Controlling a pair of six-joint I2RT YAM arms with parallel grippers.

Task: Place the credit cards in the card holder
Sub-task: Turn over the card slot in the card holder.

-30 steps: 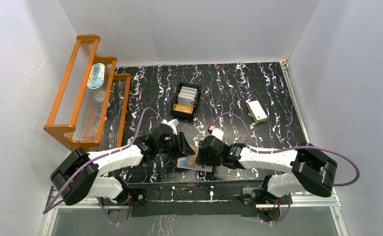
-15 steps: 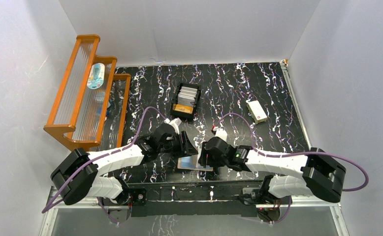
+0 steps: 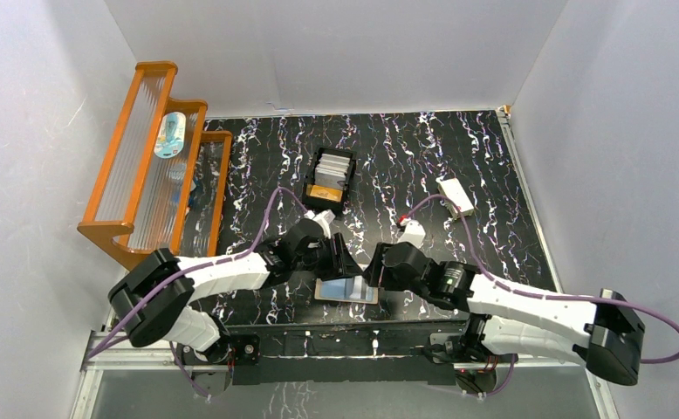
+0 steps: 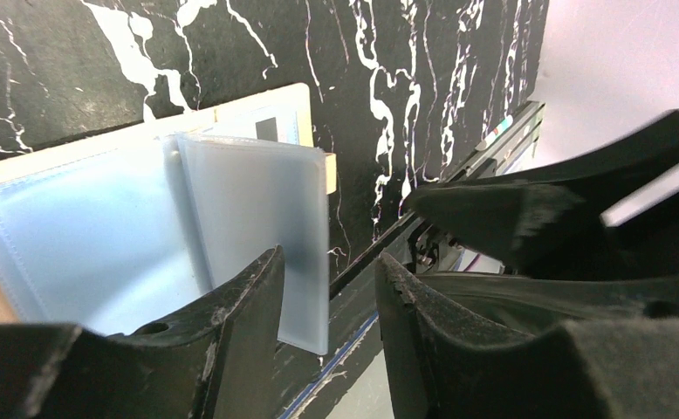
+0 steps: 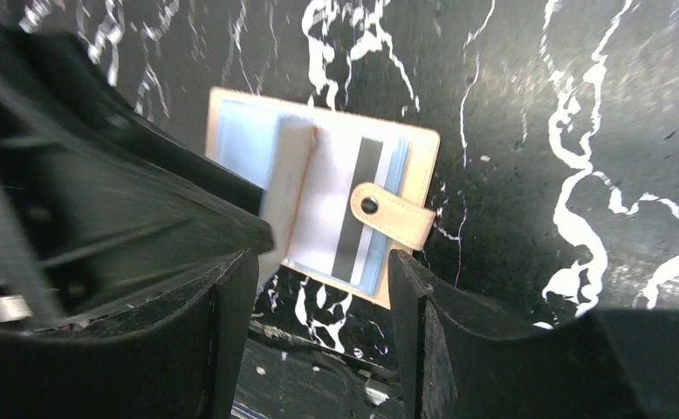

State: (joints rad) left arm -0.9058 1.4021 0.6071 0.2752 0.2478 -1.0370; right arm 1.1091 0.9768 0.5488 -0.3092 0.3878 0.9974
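The tan card holder lies open near the table's front edge, clear sleeves up. In the right wrist view its snap tab lies across a card with a dark stripe in a sleeve. In the left wrist view one clear sleeve stands partly lifted. My left gripper is open and empty just above the holder's far edge, its fingers over the sleeves. My right gripper is open and empty at the holder's right end. More credit cards stand in the black tray.
The black divided tray sits mid-table behind the grippers. A white box with a red mark lies at the right. An orange stepped rack with a bottle stands at the left. The table's front rail runs just below the holder.
My right gripper has risen and shifted a little right, still over the card holder's right end. My left gripper has shifted a little right toward the holder. The holder lies flatter.
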